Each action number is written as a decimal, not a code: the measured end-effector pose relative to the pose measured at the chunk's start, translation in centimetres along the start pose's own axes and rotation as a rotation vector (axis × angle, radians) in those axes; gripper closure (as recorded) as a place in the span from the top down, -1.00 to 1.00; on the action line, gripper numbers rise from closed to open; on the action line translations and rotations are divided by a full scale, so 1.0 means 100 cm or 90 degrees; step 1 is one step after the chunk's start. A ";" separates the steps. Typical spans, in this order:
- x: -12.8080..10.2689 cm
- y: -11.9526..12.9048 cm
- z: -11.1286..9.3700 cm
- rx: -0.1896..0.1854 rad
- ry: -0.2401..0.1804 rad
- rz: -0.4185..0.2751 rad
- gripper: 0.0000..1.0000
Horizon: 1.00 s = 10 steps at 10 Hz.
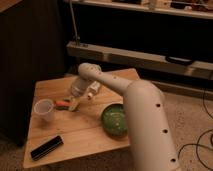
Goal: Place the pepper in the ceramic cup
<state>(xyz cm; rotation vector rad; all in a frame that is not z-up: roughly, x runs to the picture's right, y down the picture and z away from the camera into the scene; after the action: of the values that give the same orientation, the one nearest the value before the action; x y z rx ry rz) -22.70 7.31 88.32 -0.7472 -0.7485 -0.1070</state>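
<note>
The pepper (62,104), small, tapered and orange-red, lies on the wooden table (90,135) just right of the ceramic cup (43,110). The cup is pale, handleless and upright near the table's left edge. My gripper (73,102) reaches down from the white arm (130,100) and hangs above the pepper's right end, clear of it. The pepper rests on the table beside the cup, not inside it.
A round dark green bowl (116,120) stands right of the gripper. A black oblong object (46,148) lies near the table's front left corner. A dark cabinet stands to the left and metal shelving behind.
</note>
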 end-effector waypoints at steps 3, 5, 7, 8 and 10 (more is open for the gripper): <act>-0.001 -0.004 0.005 -0.005 -0.006 -0.004 0.34; 0.000 -0.005 0.007 -0.012 -0.015 -0.006 0.34; 0.000 -0.004 0.008 -0.019 -0.023 -0.011 0.34; 0.000 -0.004 0.008 -0.022 -0.029 -0.015 0.34; 0.000 -0.003 0.009 -0.027 -0.034 -0.020 0.34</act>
<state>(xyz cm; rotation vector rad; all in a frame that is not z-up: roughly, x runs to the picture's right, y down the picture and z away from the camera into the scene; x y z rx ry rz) -23.36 7.66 88.92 -0.7812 -0.8112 -0.1312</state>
